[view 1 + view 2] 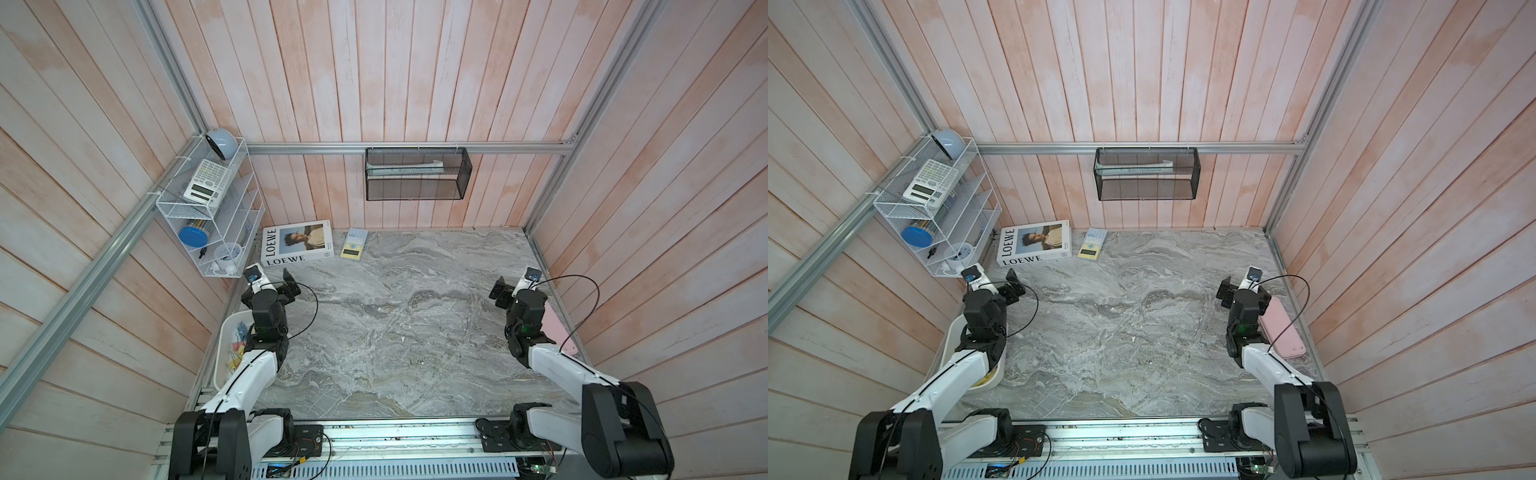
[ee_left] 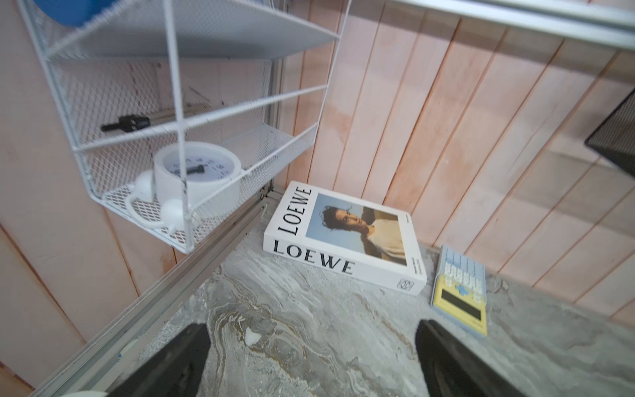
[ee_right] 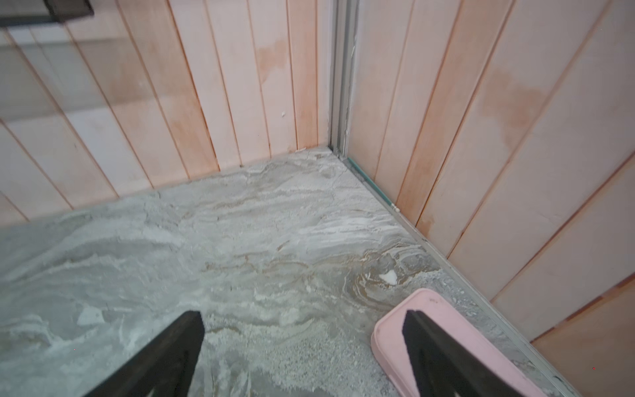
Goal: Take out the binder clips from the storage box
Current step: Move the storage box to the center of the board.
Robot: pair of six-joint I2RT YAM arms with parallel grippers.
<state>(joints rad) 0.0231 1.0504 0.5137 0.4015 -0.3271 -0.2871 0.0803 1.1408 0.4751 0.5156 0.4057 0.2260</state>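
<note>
The storage box (image 1: pixel 219 357) sits at the near left edge of the surface (image 1: pixel 415 332), with the binder clips (image 1: pixel 237 345) heaped inside in pink, blue and yellow. The left arm lies across the box and hides much of it. No clip is out yet, so the step in hand looks like the first reach. The left hand (image 2: pixel 311 326) is closest, but it hovers past the box's far end, aimed toward the book (image 2: pixel 343 240). It would need to pull back toward the near side and tip down over the pile. Best to come straight from above, clear of the box wall, and pinch one top clip by its body, since the wire handles look likely to tangle. Both hands are spread wide, holding nothing. The right hand (image 3: pixel 302 314) hangs at the right side, just beside a pink case (image 3: pixel 388 330)
</note>
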